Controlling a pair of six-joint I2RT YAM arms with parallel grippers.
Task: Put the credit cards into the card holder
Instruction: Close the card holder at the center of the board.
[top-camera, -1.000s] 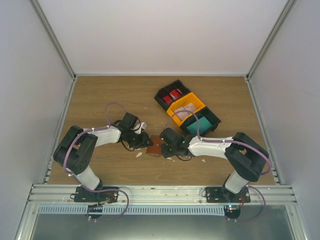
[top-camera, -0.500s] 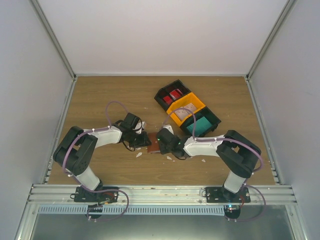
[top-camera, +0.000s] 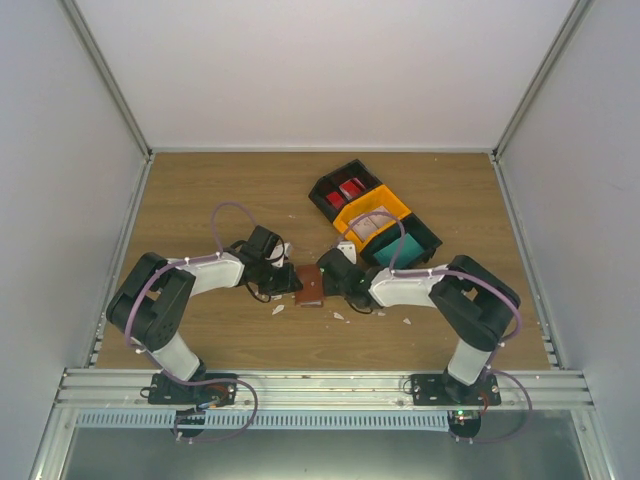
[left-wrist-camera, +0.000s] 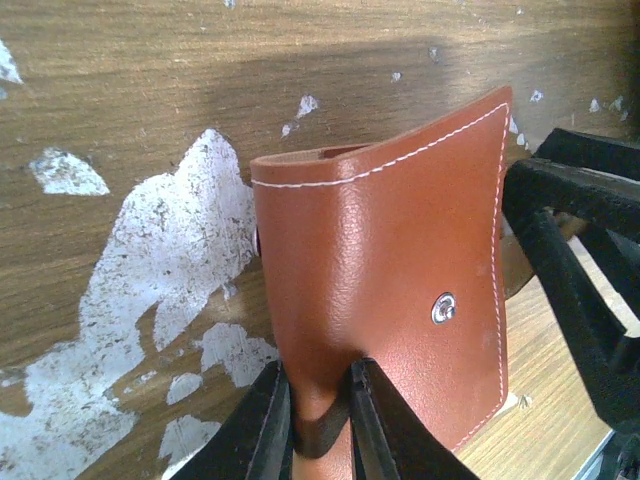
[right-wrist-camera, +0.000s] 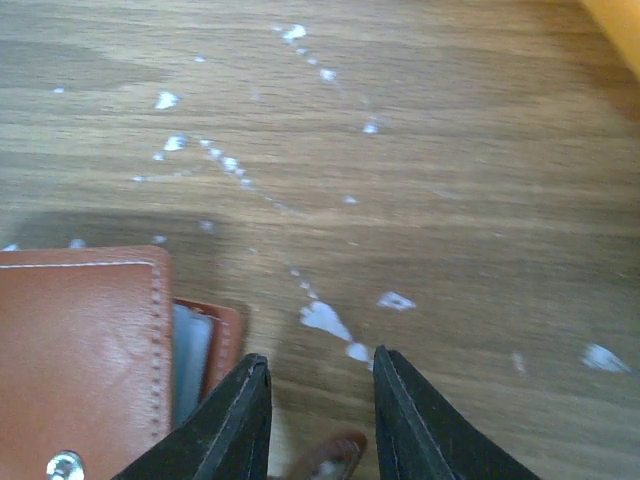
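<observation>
The reddish-brown leather card holder (top-camera: 310, 288) lies on the wooden table between my two grippers. My left gripper (top-camera: 288, 280) is shut on its near edge; in the left wrist view the black jaws (left-wrist-camera: 320, 400) pinch a fold of the card holder (left-wrist-camera: 390, 290) below its snap stud. My right gripper (right-wrist-camera: 318, 385) stands open just right of the card holder (right-wrist-camera: 80, 360), with a pale blue card (right-wrist-camera: 190, 360) edge showing in its pocket and a brown tab low between the fingers. Red (top-camera: 350, 188), whitish (top-camera: 372, 225) and teal (top-camera: 400, 250) credit cards sit in the bin tray.
The black-and-orange three-compartment bin tray (top-camera: 318, 195) lies behind the right arm, slanting toward the back. Small white scraps (top-camera: 279, 309) litter the wood round the holder, and worn white patches (left-wrist-camera: 170, 260) mark the table. Pale walls close in the sides and back.
My left jaws have closed in on the card holder's edge. The right gripper has moved toward the back, up against the holder's right side, and narrowed a little.
</observation>
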